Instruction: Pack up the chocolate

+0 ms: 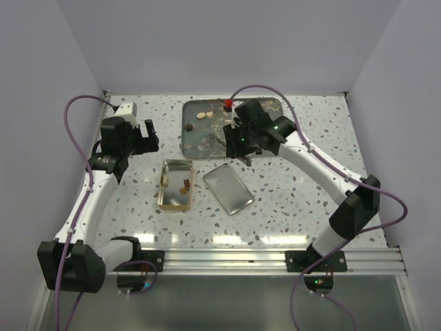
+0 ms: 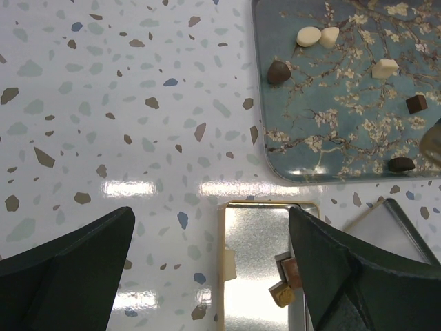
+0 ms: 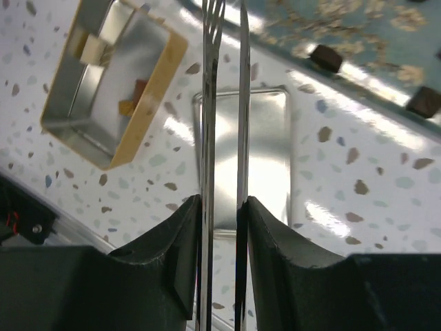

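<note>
Chocolate pieces lie on the teal blossom tray (image 1: 265, 110): cream ones (image 1: 203, 115) and brown ones (image 1: 188, 127). In the left wrist view there are cream (image 2: 308, 36) and dark (image 2: 278, 72) lumps on the tray (image 2: 331, 124). The open gold tin (image 1: 165, 196) holds a few pieces (image 2: 286, 279) and a cream one (image 2: 229, 264). My left gripper (image 1: 148, 136) is open and empty, above the table beside the tin (image 2: 265, 234). My right gripper (image 3: 224, 207) is shut on metal tongs (image 3: 224, 103), over the tray's near edge; the tong tips hold nothing that I can see.
The tin's silver lid (image 1: 229, 187) lies flat right of the tin, also in the right wrist view (image 3: 265, 158). A small red part of my right arm shows above the tray's far edge. Walls close in the table at the back and sides.
</note>
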### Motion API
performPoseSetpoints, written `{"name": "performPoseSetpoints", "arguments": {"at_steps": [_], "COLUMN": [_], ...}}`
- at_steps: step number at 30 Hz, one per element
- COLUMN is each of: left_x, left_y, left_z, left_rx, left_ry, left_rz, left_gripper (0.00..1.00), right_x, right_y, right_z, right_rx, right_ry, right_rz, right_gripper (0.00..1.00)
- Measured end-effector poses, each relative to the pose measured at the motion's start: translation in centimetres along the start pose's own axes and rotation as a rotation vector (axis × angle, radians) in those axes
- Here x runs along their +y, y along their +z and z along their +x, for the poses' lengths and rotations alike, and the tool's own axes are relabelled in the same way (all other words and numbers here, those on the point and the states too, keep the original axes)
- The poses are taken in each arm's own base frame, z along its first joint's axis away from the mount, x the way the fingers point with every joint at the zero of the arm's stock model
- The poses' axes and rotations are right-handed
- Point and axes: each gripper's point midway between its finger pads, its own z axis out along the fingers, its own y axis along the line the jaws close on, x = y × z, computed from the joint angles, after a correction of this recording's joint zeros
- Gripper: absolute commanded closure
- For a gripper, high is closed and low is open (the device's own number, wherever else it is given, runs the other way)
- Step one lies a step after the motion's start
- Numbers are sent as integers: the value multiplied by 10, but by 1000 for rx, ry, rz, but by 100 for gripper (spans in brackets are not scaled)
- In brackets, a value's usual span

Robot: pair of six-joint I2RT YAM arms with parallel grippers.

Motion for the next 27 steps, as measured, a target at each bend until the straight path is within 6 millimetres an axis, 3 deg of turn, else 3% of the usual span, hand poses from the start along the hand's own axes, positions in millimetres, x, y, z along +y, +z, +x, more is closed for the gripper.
{"name": "performPoseSetpoints", "arguments": {"at_steps": [5, 9, 19, 27], "left_x": [-1, -1, -1, -1], "left_y": [0, 0, 0, 0], "left_z": [0, 0, 0, 0], "left_rx": [0, 1, 1, 1], "left_ry": [0, 0, 1, 1], "left_rz": [5, 7, 6, 6], "left_gripper": [0, 0, 0, 0], "right_x": [-58, -82, -107, -122], "right_y": [-31, -28, 16, 33], "right_z": [-24, -18, 7, 14], "right_rx": [-105, -94, 25, 56], "right_ry": [96, 130, 152, 175], "right_rz": [118, 171, 253, 305], "right_gripper": [64, 62, 58, 55]}}
